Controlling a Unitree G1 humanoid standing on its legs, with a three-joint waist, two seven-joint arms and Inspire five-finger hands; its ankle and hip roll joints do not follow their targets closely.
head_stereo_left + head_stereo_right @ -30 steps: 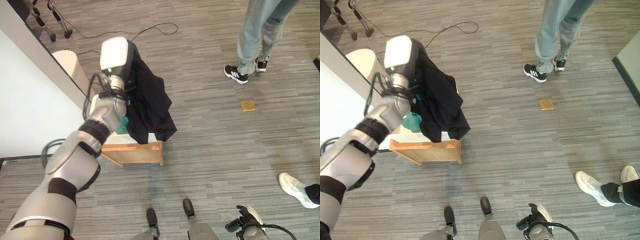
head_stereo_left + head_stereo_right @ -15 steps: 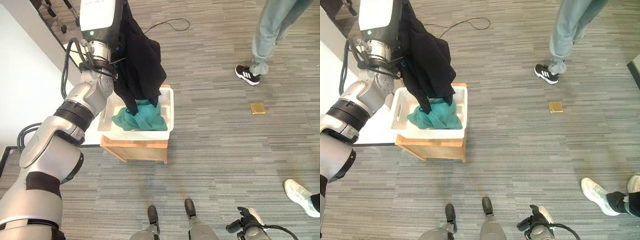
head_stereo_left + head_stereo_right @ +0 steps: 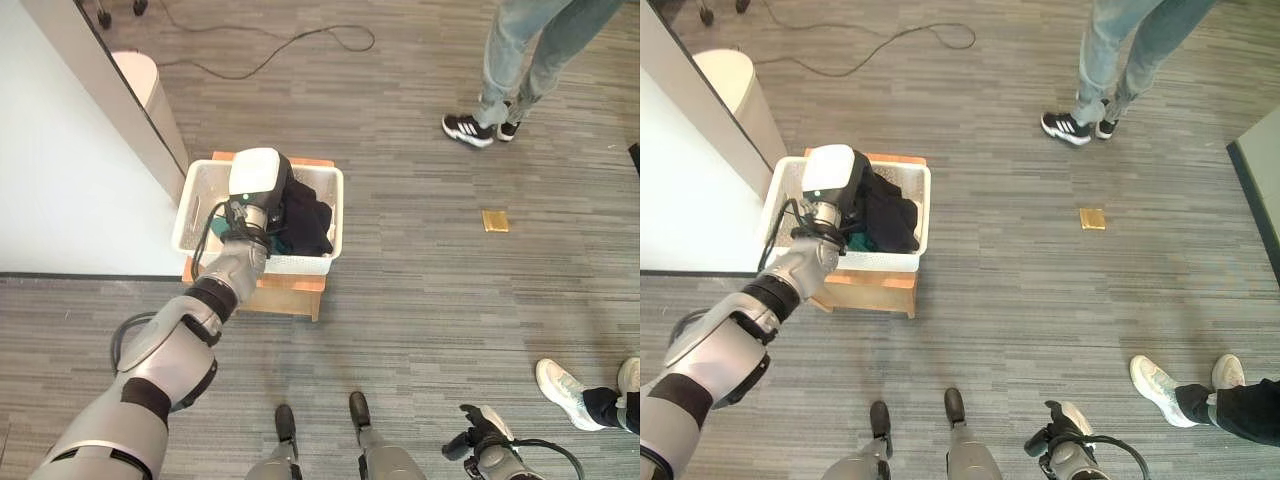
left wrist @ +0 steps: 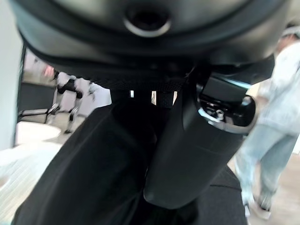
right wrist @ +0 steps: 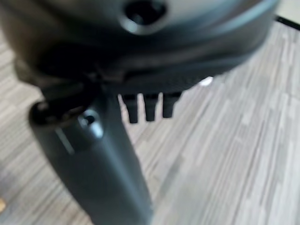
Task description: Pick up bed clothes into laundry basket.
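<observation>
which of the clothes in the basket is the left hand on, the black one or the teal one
The black garment. It lies on top in the white laundry basket against the left hand, while the teal garment shows as a sliver beneath.

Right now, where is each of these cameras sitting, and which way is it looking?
Left eye view: on the head, looking down at the floor; the left hand reaches into the laundry basket with the black garment.
Right eye view: beside it on the head, same downward look; the right hand hangs low.
Left wrist view: on the left wrist, looking along its thumb into the black garment.
Right wrist view: on the right wrist, looking along its thumb at the floor.
Shared: both eye views show the basket and a person's shoes.
</observation>
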